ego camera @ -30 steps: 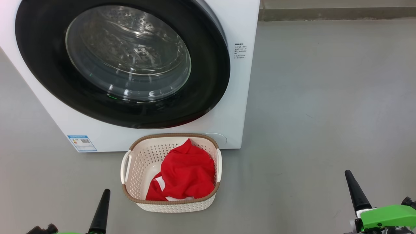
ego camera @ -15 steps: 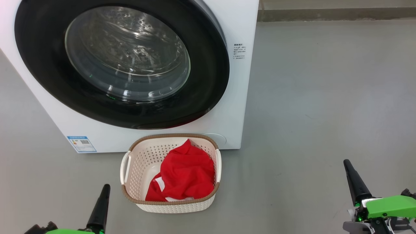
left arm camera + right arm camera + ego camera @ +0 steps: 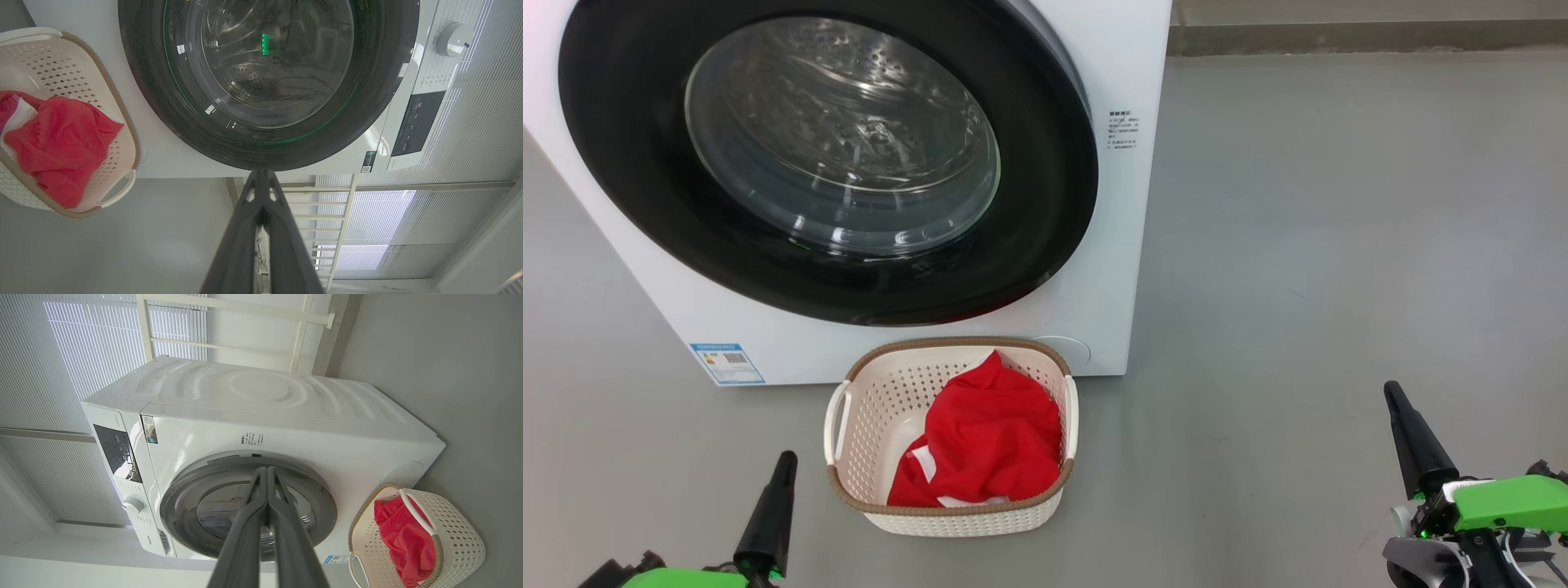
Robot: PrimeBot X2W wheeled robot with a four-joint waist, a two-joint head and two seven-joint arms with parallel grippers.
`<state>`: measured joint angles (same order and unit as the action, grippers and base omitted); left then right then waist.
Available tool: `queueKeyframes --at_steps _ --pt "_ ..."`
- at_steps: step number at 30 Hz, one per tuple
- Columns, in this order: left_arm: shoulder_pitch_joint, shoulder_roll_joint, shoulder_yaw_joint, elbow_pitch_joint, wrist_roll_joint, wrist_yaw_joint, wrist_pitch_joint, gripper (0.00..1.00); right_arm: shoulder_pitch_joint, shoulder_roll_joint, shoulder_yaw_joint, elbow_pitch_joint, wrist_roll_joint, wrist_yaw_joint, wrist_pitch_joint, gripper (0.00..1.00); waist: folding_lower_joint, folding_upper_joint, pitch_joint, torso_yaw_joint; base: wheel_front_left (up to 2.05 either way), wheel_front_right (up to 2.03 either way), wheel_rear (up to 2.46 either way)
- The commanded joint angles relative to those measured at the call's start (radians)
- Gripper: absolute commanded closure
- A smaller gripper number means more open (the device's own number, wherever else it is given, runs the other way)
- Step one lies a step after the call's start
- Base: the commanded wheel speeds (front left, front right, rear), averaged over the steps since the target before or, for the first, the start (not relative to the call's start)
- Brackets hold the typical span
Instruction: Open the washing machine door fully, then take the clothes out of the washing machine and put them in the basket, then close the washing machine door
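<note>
Since the earlier frame, the right gripper (image 3: 1393,394) is found raised further up the head view, and the left gripper (image 3: 785,462) slightly so; the small shift of the whole picture is put down to the camera.

Both grippers are seen clenched on nothing, fingers pressed together to a single point, each held above the floor (image 3: 1339,245) and well apart from the basket (image 3: 964,344). Their green bodies are cut off, the left one by the bottom edge of the head view, the right one by the right edge.

The washing machine door (image 3: 1045,204) is seen lying closed against the front of the washing machine (image 3: 1115,57). Its upper rim is cut off by the top edge. Behind the glass the perforated drum is made out through reflections; what the drum contains cannot be told.

The basket is found on the floor, just in front of the machine's lower front edge, beneath the door. The clothes (image 3: 996,433) are heaped inside it toward its right wall, and the basket bottom beneath them is hidden. A blue label (image 3: 727,363) is noted at the machine's lower left corner; its print is too small to read.
</note>
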<state>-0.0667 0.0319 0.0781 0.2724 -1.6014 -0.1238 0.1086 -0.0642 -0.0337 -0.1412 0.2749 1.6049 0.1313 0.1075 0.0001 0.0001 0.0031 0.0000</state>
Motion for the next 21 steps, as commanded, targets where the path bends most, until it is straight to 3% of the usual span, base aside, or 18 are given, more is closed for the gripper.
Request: queueKeyframes --at_steps 1,21 --pt "-0.041 0.018 0.036 -0.027 -0.007 -0.007 0.005 1.0 -0.044 -0.017 0.027 -0.03 0.003 -0.001 0.006 1.0 0.0 -0.0001 0.0 0.0 0.0 0.0 0.0" --pt "-0.041 0.018 0.036 -0.027 -0.007 -0.007 0.005 1.0 -0.044 -0.017 0.027 -0.03 0.003 -0.001 0.006 1.0 0.0 -0.0001 0.0 0.0 0.0 0.0 0.0"
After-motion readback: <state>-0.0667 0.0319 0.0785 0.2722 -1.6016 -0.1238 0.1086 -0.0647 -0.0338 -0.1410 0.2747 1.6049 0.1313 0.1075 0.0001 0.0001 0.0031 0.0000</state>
